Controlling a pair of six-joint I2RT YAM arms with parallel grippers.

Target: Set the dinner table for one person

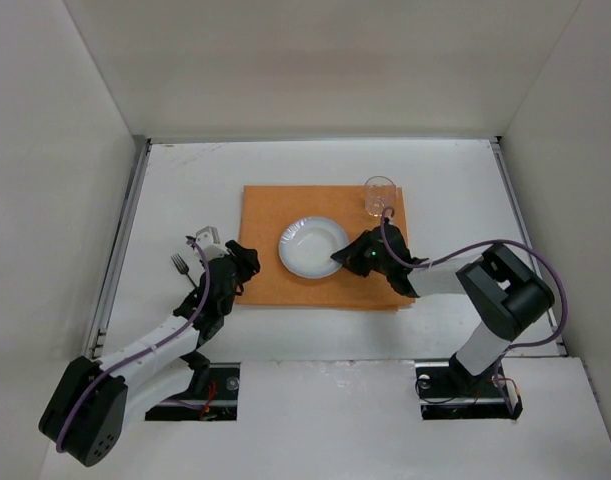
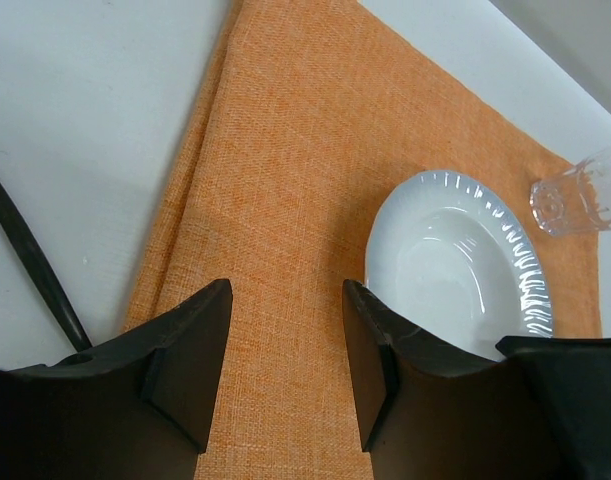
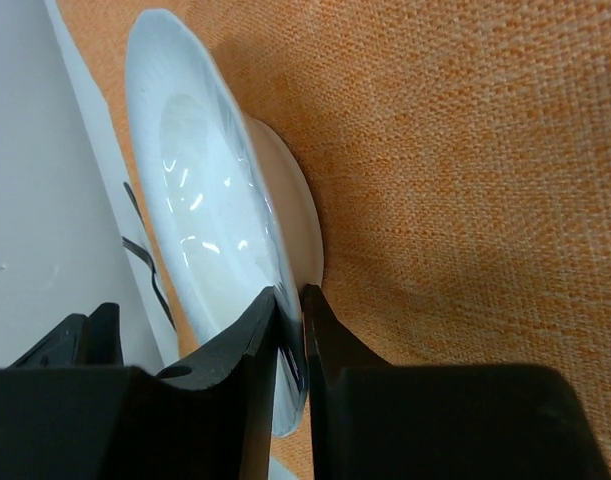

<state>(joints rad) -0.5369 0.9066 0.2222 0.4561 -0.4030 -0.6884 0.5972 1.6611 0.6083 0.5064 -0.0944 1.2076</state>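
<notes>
The dinner table [image 1: 185, 190] is the white tabletop. An orange cloth mat [image 1: 275, 210] lies at its middle. A white plate [image 1: 310, 247] sits on the mat. My right gripper [image 1: 343, 258] is shut on the plate's right rim; in the right wrist view its jaws [image 3: 288, 300] pinch the rim of the plate [image 3: 215, 210]. A clear glass [image 1: 379, 196] stands at the mat's far right corner. A dark fork [image 1: 182, 268] lies on the table left of the mat. My left gripper [image 1: 243, 262] is open and empty over the mat's left part [image 2: 285, 300].
Metal rails [image 1: 120, 250] run along the table's left and right edges, with white walls around. In the left wrist view the plate [image 2: 455, 260], the glass [image 2: 585, 190] and the fork [image 2: 35, 260] show around the open fingers [image 2: 195, 350].
</notes>
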